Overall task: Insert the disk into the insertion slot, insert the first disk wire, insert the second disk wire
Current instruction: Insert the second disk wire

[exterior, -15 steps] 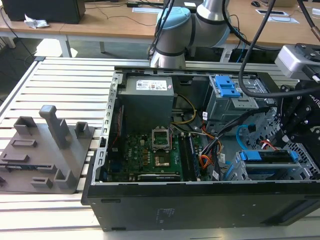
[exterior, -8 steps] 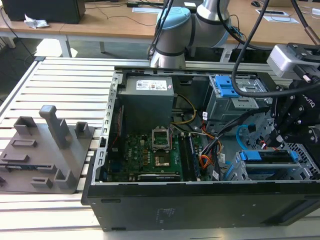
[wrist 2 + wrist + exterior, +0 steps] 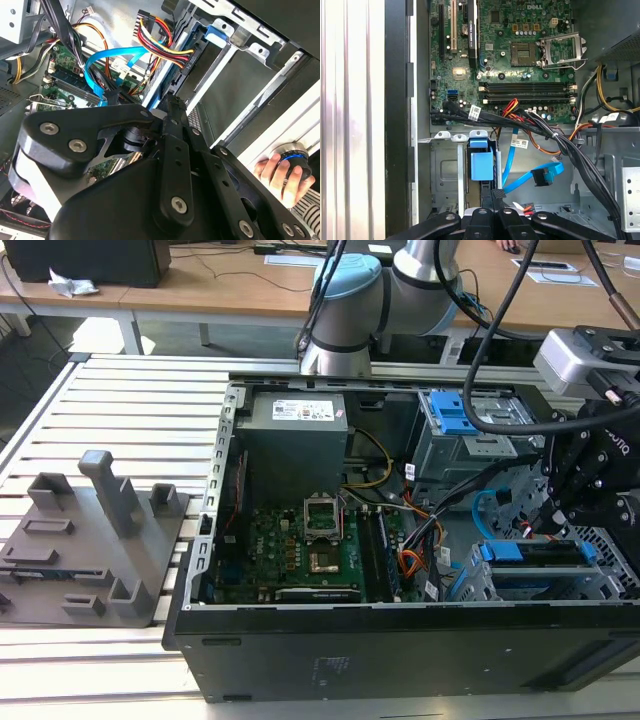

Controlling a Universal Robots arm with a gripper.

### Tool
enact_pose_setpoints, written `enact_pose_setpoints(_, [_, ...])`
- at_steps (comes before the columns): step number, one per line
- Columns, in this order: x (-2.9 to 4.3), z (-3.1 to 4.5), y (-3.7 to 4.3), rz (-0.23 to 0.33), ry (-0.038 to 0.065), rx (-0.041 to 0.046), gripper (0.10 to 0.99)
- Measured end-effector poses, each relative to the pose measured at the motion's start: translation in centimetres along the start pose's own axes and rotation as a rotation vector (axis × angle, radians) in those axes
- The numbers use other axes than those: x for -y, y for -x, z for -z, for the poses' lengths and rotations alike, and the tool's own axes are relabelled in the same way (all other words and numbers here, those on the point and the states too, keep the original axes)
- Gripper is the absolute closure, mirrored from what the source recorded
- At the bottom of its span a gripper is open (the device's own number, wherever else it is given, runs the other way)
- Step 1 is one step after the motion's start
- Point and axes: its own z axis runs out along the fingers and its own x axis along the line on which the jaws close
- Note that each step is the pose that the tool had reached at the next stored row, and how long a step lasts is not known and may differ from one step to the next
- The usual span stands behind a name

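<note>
Near the exterior view's right edge, the disk lay seated in the slot, so the first wire step seemed in hand. The gripper had its fingers pressed together, apparently empty, right at the disk's end. The blue cable hung unplugged just beside them; plugging it would call for square alignment.

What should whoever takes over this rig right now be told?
Gripper: poised close above the disk.
Disk: seated in the insertion slot, so that step looks done.
Wires: the blue cable has its black plug hanging loose near the slot; the multicoloured wire connection cannot be told.
A hand rests on a round button.
</note>
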Motion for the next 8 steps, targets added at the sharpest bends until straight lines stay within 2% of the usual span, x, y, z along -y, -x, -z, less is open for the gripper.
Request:
enact_pose_setpoints(3, [0.0,0.0,0.0,0.0,0.0,0.0,0.973])
enact_pose_setpoints(4, [-0.01,0.0,0.0,0.0,0.0,0.0,0.851])
enact_pose_setpoints(5, [-0.01,0.0,0.0,0.0,0.0,0.0,0.784])
enact_pose_setpoints(8, [-0.02,0.0,0.16,0.0,0.0,0.0,0.784])
